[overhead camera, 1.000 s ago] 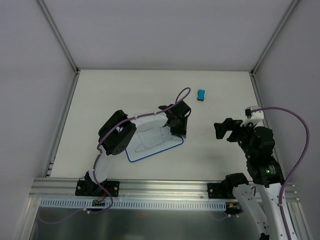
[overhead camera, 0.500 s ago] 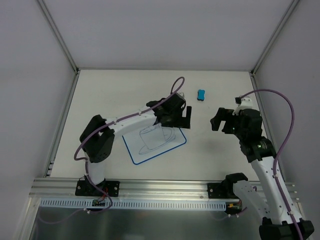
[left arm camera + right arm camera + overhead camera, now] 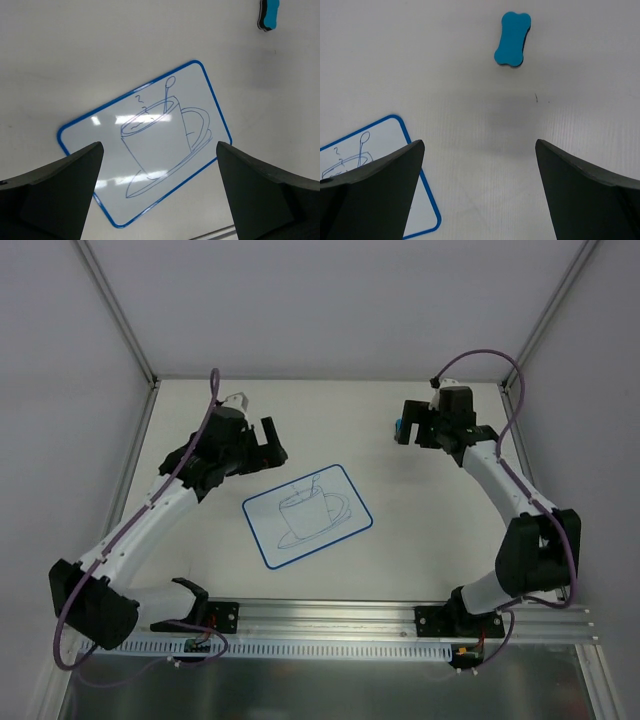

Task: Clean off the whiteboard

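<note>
The small flat white whiteboard with a thin blue border and rounded corners (image 3: 307, 515) lies flat near the middle of the white tabletop (image 3: 450, 510), turned at a slant to the table's edges. It bears a thin blue line drawing of a cup on a saucer. Nothing touches the board.

The left wrist view shows the board (image 3: 145, 150) almost whole. Here the finer strokes read best: a spoon standing in the cup, small squiggles above the rim and the handle's loop. The dark fingers (image 3: 60, 195) of that arm frame the board low in the picture, spread wide with nothing between them.

The right wrist view catches only two rounded corners of the board (image 3: 380, 140) at its lower left. Its own fingers (image 3: 585, 195) are also set wide apart and empty.

The small bright-blue bone-shaped eraser block (image 3: 512, 38) lies on bare table well apart from the board, towards the far right. The right wrist view gives its full outline. The left wrist view clips it at the top edge (image 3: 267, 14), and from above it is a blue speck (image 3: 398, 428) partly hidden by the right gripper (image 3: 408, 420).

Only the overhead view shows both arms: the left gripper (image 3: 272, 440) hangs beyond the board's far left side, apart from it.
</note>
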Controlling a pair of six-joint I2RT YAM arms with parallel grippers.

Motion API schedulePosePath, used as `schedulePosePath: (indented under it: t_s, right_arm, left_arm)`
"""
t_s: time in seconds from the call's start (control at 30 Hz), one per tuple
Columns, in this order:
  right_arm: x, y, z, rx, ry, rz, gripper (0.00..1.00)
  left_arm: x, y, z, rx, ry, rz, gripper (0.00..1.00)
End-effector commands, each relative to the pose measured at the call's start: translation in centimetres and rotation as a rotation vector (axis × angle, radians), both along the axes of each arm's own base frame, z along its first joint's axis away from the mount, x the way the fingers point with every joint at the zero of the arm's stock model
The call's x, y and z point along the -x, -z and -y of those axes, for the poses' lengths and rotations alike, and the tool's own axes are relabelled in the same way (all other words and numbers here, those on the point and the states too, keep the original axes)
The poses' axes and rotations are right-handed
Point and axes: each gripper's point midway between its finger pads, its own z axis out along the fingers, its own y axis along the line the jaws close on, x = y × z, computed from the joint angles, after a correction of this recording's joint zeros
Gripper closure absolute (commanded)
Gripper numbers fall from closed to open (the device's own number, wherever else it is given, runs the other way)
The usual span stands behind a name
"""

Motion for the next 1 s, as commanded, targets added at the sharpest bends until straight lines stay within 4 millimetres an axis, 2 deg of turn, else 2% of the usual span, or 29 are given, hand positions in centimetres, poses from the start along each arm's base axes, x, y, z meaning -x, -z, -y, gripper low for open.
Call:
schedulePosePath:
  t_s: [0.0,0.03,0.07,0.1,0.13,0.17,0.2,0.23,0.27,0.3,0.33,0.4,0.43,0.47,0.5,0.6,0.63,0.7,0.77,0.8,0.9,0.97]
  right_arm:
    - [-5.1,-0.8,-0.4,0.032,0.017,0.068,0.01]
    - [-6.6,-1.2,0.2,0.065,0.055,0.091,0.01]
    - [-7.6,-0.7,0.1,0.073,0.053,0.09,0.01]
    - [-8.5,1.7,0.0,0.09,0.053,0.041,0.01]
    - [-9.3,2.1,-0.1,0.093,0.056,0.036,0.01]
    - [-10.5,1.5,-0.4,0.09,0.059,0.054,0.01]
    - [-11.2,2.1,-0.5,0.093,0.062,0.045,0.01]
    - [-12.0,4.1,-0.3,0.106,0.075,0.012,0.01]
    - [-13.0,3.8,-0.5,0.104,0.083,0.025,0.01]
    - [-13.5,4.2,-0.4,0.11,0.091,0.023,0.01]
    - [-14.0,5.9,-0.2,0.129,0.107,-0.002,0.01]
    - [-15.2,6.2,-0.2,0.136,0.128,0.002,0.01]
    - [-15.5,6.7,0.0,0.143,0.134,-0.006,0.02]
    - [-15.5,8.3,-0.1,0.154,0.131,-0.04,0.04]
    - [-16.0,8.1,0.0,0.153,0.143,-0.036,0.05]
    - [-16.2,9.7,0.0,0.162,0.148,-0.065,0.15]
    - [-16.3,9.9,0.0,0.162,0.152,-0.066,0.19]
    - [-16.2,10.5,0.0,0.165,0.155,-0.084,0.22]
    - [-16.5,10.3,0.0,0.161,0.154,-0.087,0.27]
    - [-16.5,11.0,0.0,0.166,0.153,-0.107,0.28]
    - [-16.7,10.8,-0.2,0.161,0.148,-0.132,0.32]
    - [-16.7,11.3,-0.5,0.147,0.146,-0.15,0.34]
  left_arm:
    - [1.8,-1.7,-4.3,-0.096,-0.021,0.086,0.01]
    - [2.3,-2.5,-5.4,-0.107,-0.035,0.122,0.01]
    - [2.6,-2.1,-6.5,-0.153,-0.043,0.126,0.01]
    - [2.7,-2.3,-7.5,-0.172,-0.062,0.138,0.01]
    - [3.0,-2.7,-8.1,-0.184,-0.069,0.159,0.01]
    - [3.1,-2.4,-9.1,-0.235,-0.082,0.167,0.01]
    - [3.1,-2.4,-10.0,-0.268,-0.103,0.177,0.01]
    - [3.1,-2.3,-10.8,-0.306,-0.125,0.185,0.01]
    - [3.1,-1.7,-12.2,-0.361,-0.181,0.179,0.01]
    - [3.0,-1.6,-12.8,-0.382,-0.203,0.18,0.01]
    - [3.0,-1.3,-13.2,-0.396,-0.222,0.173,0.01]
    - [3.1,-0.4,-13.9,-0.424,-0.258,0.157,0.01]
    - [3.0,0.0,-14.1,-0.43,-0.27,0.15,0.01]
    - [3.1,0.8,-14.4,-0.447,-0.277,0.133,0.01]
    - [3.0,1.2,-14.5,-0.456,-0.28,0.127,0.01]
    - [3.0,1.9,-14.8,-0.485,-0.278,0.104,0.01]
    - [3.0,2.0,-14.8,-0.482,-0.28,0.103,0.01]
    - [2.9,1.8,-14.8,-0.477,-0.28,0.109,0.01]
    - [2.9,1.8,-15.0,-0.483,-0.285,0.109,0.01]
    - [2.9,1.8,-15.0,-0.484,-0.287,0.108,0.01]
    - [2.9,1.9,-15.0,-0.484,-0.285,0.106,0.01]
    - [2.9,1.9,-15.1,-0.485,-0.286,0.107,0.01]
